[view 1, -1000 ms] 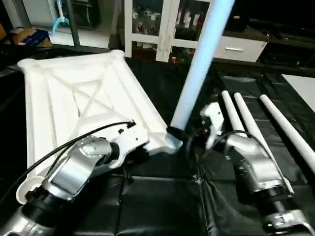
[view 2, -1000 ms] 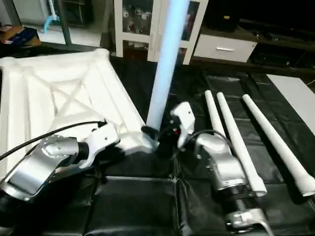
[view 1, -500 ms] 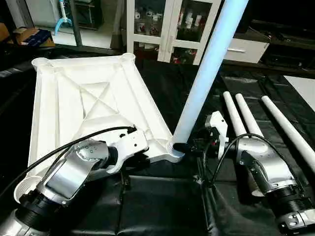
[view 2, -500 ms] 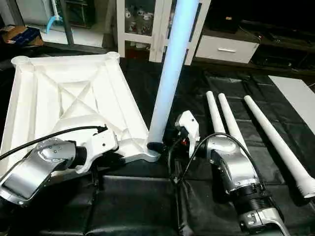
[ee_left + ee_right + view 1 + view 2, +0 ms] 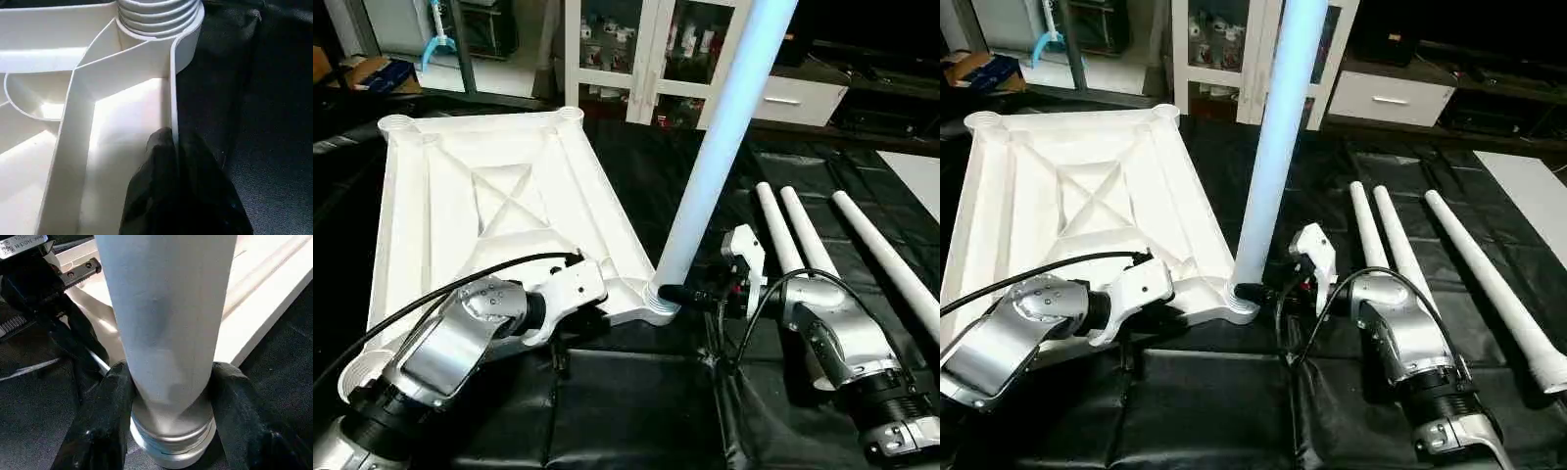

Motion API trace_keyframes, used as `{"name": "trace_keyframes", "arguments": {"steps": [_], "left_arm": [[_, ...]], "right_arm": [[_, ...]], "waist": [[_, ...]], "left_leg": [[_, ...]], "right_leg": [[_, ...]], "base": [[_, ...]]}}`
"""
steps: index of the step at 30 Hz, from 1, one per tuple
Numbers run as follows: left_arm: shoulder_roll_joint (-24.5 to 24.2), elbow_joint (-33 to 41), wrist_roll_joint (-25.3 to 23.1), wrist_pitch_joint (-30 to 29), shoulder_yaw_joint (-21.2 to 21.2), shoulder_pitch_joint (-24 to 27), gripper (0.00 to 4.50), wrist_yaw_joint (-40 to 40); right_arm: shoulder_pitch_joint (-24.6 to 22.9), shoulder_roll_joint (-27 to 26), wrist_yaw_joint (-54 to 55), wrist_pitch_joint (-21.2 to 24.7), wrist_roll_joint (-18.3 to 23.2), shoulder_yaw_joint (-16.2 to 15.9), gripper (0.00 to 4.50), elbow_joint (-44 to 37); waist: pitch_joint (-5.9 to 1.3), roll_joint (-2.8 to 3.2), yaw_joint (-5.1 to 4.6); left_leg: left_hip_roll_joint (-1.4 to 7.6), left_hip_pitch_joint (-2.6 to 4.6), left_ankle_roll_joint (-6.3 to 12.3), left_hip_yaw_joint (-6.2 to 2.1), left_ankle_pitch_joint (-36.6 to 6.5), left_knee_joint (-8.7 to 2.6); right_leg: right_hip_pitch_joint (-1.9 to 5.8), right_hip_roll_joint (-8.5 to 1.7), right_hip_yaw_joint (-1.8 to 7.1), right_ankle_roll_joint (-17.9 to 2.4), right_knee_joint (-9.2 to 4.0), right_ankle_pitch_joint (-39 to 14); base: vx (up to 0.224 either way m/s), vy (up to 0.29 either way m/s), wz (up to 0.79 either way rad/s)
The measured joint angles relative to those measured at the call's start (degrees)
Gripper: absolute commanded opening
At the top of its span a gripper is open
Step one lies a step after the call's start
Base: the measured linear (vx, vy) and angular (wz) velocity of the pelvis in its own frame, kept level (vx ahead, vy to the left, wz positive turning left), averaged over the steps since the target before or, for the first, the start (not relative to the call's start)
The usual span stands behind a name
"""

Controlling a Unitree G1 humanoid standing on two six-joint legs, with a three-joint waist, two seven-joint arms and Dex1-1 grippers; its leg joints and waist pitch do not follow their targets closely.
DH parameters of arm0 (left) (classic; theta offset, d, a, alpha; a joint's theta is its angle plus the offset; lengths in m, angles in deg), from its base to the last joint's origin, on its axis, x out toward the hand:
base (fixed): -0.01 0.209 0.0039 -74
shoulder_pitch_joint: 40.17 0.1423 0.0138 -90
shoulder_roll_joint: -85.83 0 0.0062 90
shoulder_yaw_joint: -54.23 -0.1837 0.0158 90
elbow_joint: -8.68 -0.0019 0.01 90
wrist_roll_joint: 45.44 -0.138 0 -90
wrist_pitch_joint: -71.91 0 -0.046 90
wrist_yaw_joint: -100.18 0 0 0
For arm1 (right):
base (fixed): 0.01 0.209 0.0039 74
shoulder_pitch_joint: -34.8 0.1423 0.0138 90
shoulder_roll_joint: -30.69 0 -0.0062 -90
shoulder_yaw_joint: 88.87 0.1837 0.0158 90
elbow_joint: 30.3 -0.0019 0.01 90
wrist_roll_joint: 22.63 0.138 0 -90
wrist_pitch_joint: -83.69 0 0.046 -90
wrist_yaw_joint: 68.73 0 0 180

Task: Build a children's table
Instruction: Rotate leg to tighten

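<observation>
The right gripper reached in level from the right, its two black fingers pressed one on each side of the base of a long white tapered plastic leg, grasping it just above the threaded end. That leg stood nearly upright, leaning slightly to the right, in the round corner socket at the near right corner of the white square plastic table top. Behind the gripper, the silver right forearm ran back toward the lower right, bent at the wrist so the fingers pointed left at the leg.

The left gripper was clenched on the thin upright rim of the table top, one black finger inside the rim and the other outside, close to the same corner socket. The silver left forearm stretched from the lower left across the near edge of the top, a black cable looping over it.

The table top lay upside down on a black padded cloth, its X-shaped ribs facing up, with more round sockets at its far corners. Three more long white tapered legs lay side by side on the cloth to the right of the right gripper, apart from the top. White glass-fronted cabinets stood beyond.
</observation>
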Motion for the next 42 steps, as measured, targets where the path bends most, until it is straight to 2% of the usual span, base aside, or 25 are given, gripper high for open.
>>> {"name": "trace_keyframes", "arguments": {"steps": [3, 7, 11, 12, 14, 18, 20, 21, 25, 28, 31, 36, 42], "left_arm": [[1.22, -0.28, -0.17, -1.59, 0.24, -0.11, 0.00, 1.23], [6.80, -3.39, -1.97, -6.46, 0.96, -2.58, 0.00, 8.02], [15.40, -9.60, -5.76, -12.03, 1.11, -7.41, 0.00, 18.73], [16.15, -10.02, -5.77, -12.25, 1.10, -7.68, 0.00, 19.67], [17.18, -10.75, -5.84, -12.29, 1.11, -8.02, 0.00, 21.06], [18.19, -12.43, -7.13, -12.24, 1.07, -9.17, 0.00, 22.65], [18.16, -12.43, -7.29, -12.24, 1.09, -9.27, 0.00, 22.67], [18.08, -12.43, -7.38, -12.24, 1.09, -9.30, 0.00, 22.67], [15.90, -11.25, -6.73, -11.54, 0.46, -9.04, 0.00, 20.96], [12.00, -9.46, -5.84, -8.57, -0.12, -7.68, 0.00, 17.27], [8.36, -7.23, -4.71, -5.27, -0.08, -5.47, 0.00, 12.68], [1.82, -4.02, -1.56, 0.97, 0.14, -1.82, 0.00, 4.71], [0.00, -1.73, 1.75, 1.50, 0.53, 0.21, 0.00, 0.62]], "right_arm": [[-0.68, -2.36, 3.29, -1.22, -0.34, 1.01, 1.96, 0.61], [0.06, -7.16, 16.42, -3.40, -3.08, 2.14, 1.94, 2.89], [3.21, -18.26, 45.86, -0.97, -9.07, 2.84, 1.92, 4.38], [3.27, -19.40, 49.11, -0.93, -9.36, 2.84, 1.92, 4.34], [3.30, -21.13, 53.69, -1.02, -9.73, 2.84, 1.91, 4.33], [5.82, -24.91, 58.40, -5.24, -11.86, 3.77, 1.91, 9.36], [5.88, -25.08, 58.03, -7.32, -11.86, 3.86, 1.91, 10.48], [5.85, -24.91, 57.21, -7.71, -11.86, 3.88, 2.46, 10.50], [3.77, -22.79, 52.02, -8.81, -11.10, 3.72, 2.80, 7.91], [3.22, -20.38, 46.75, -8.87, -9.21, 3.51, 3.07, 5.35], [3.16, -17.79, 37.52, -6.62, -4.73, 3.89, 3.38, 3.55], [2.19, -9.84, 20.71, -3.87, -2.12, 1.48, 3.46, 2.11], [0.62, -3.59, 8.30, -2.55, -0.03, -0.38, 3.46, -0.28]], "waist": [[-0.02, -0.03, -0.15], [-0.08, -0.12, -0.92], [-0.11, -0.16, -2.35], [-0.10, -0.15, -2.41], [-0.10, -0.15, -2.40], [-0.10, -0.14, -2.84], [-0.09, -0.12, -2.85], [-0.09, -0.12, -2.87], [-0.09, -0.13, -2.56], [-0.08, -0.11, -2.25], [-0.05, -0.07, -1.84], [0.03, 0.04, -1.25], [0.02, 0.04, -0.72]], "left_leg": [[0.00, 0.09, -0.05, 0.00, 0.03, 0.00], [0.00, 0.17, -0.34, 0.01, 0.12, 0.01], [0.00, 0.12, -0.64, -0.03, 0.34, 0.00], [0.00, 0.07, -0.66, -0.07, 0.35, 0.00], [0.00, 0.02, -0.66, -0.13, 0.35, 0.00], [0.00, -0.09, -0.66, -0.15, 0.35, 0.00], [0.00, -0.14, -0.65, -0.15, 0.35, 0.00], [0.00, -0.17, -0.64, -0.14, 0.35, 0.00], [0.00, -0.31, -0.53, -0.14, 0.29, 0.00], [0.03, -0.32, -0.52, -0.14, 0.29, -0.02], [0.03, -0.25, -0.51, -0.13, 0.28, -0.02], [0.02, -0.18, -0.49, -0.08, 0.28, -0.02], [0.02, -0.17, -0.47, -0.07, 0.28, -0.02]], "right_leg": [[0.04, 0.00, 0.00, -0.05, 0.04, 0.05], [0.08, 0.00, 0.02, -0.25, 0.01, 0.30], [-0.09, 0.01, 0.01, 0.02, 0.00, 0.55], [-0.14, 0.02, 0.01, 0.16, -0.01, 0.55], [-0.16, 0.04, 0.00, 0.40, -0.01, 0.60], [-0.25, 0.05, 0.00, 0.18, -0.03, 0.81], [-0.25, 0.05, 0.00, 0.19, -0.07, 0.80], [-0.25, 0.05, 0.00, 0.19, -0.11, 0.80], [-0.35, 0.05, -0.01, 0.21, -0.19, 0.79], [-0.40, 0.06, -0.05, 0.21, -0.18, 0.79], [-0.34, 0.06, -0.04, 0.21, -0.19, 0.79], [-0.14, 0.02, -0.02, 0.20, -0.29, 0.79], [-0.12, 0.02, -0.02, 0.20, -0.32, 0.79]], "base": [[0.000, 0.000, 0.00], [0.000, 0.000, 0.00], [0.000, 0.000, 0.00], [0.000, 0.000, 0.00], [0.000, 0.000, 0.00], [0.000, 0.000, 0.00], [0.000, 0.000, 0.00], [0.000, 0.000, 0.00], [0.000, 0.000, 0.00], [0.000, 0.000, 0.00], [0.000, 0.000, 0.00], [0.000, 0.000, 0.00], [0.000, 0.000, 0.00]]}}
